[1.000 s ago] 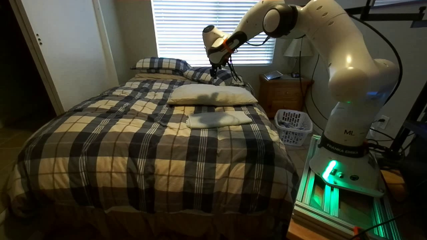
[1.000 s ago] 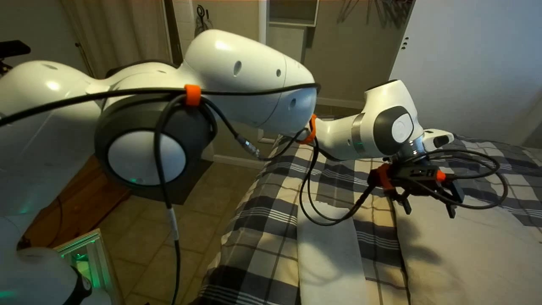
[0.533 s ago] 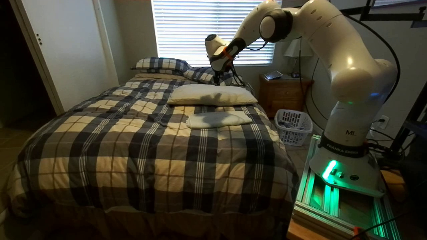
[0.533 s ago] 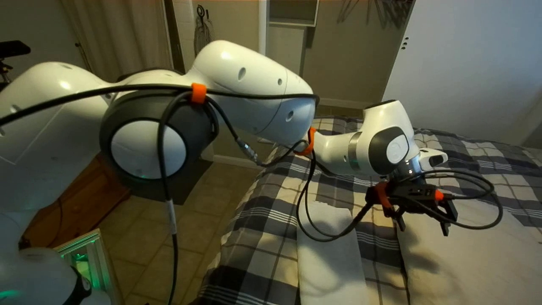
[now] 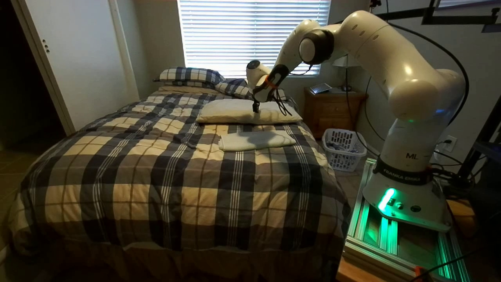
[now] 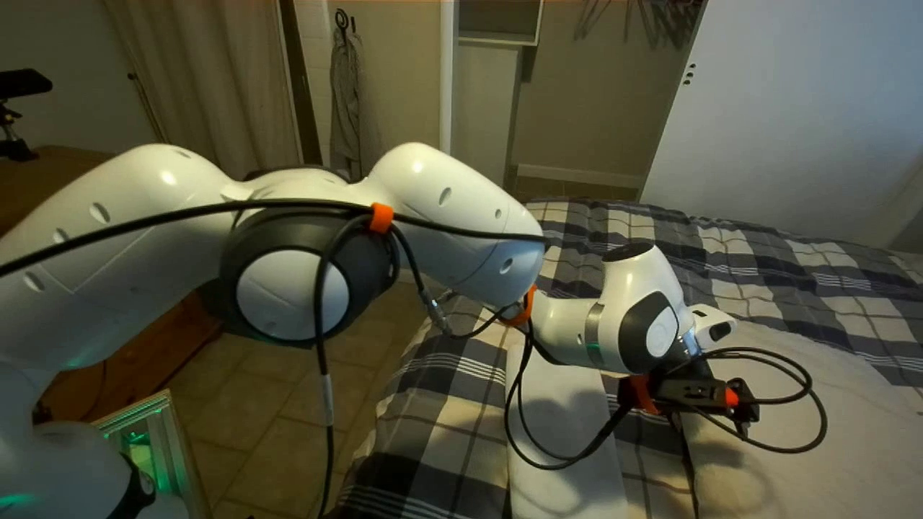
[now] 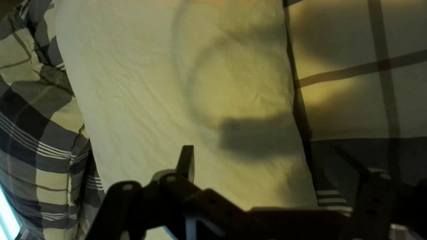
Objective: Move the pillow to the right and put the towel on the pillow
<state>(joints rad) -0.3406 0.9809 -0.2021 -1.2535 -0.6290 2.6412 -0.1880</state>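
"Daylight is let in through the blinds (image 5: 219, 35), and the bed (image 5: 129, 196) is covered in plaid. What else is seen around it?"

"Plaid pillows (image 5: 190, 75) are set at the head. Alongside, in an exterior view, a nightstand (image 5: 332, 113) and a white laundry basket (image 5: 344, 163) are seen, and a lamp (image 5: 339, 62) is partly hidden by the arm (image 5: 407, 90)."

"Is anything else blocked?"

"In an exterior view, part of the towel (image 6: 566, 411) is covered by the arm and crossed by its cables (image 6: 613, 423)."

"And where are the task's things laid?"

"The cream pillow (image 5: 231, 109) is laid on the bed between the plaid pillows and the towel, which is laid flat just beside it, with a strip of plaid left between."

"How is the hand (image 7: 267, 160) held?"

"Over the pillow's edge, with its fingers (image 7: 185, 161) spread wide apart. In the wrist view, one is seen over the pillow and the other past its edge, over dark plaid; whether the pillow is touched cannot be told."
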